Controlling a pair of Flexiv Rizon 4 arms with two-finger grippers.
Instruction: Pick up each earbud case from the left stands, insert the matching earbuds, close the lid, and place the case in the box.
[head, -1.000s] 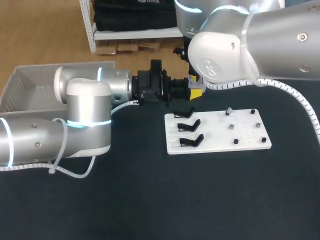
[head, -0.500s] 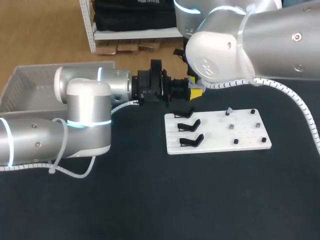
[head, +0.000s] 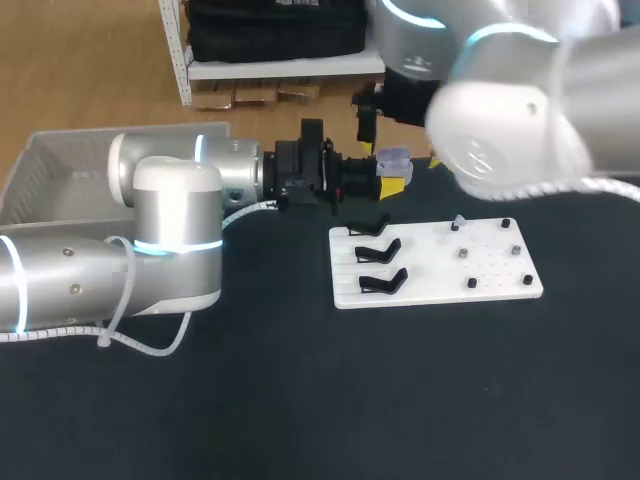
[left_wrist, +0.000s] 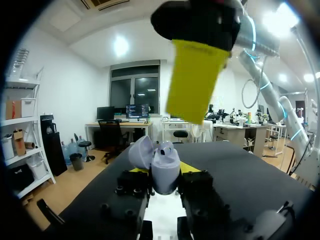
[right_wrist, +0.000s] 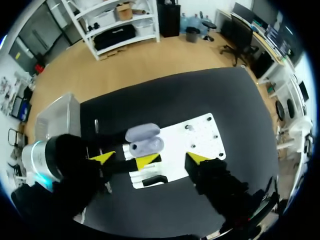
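Head view: our left arm (head: 170, 230) lies along the tabletop's (head: 300, 400) far edge. Its left gripper (head: 386, 182) clamps the lavender earbud case (head: 394, 158) from two sides, lid open. The case is held off the surface, just beyond the far left corner of the white board (head: 440, 290). Three black stands (head: 380, 280) line the board's left edge. The box (head: 50, 170) sits at the tabletop's far left corner, partly hidden by the left arm. Our right arm (head: 520, 130) enters from the far right corner, cut off.

Left wrist view: the right gripper (left_wrist: 195, 80) hangs above the case, only partly shown; we cannot tell whether it is open or closed. A small rounded form in the case is too indistinct to name.
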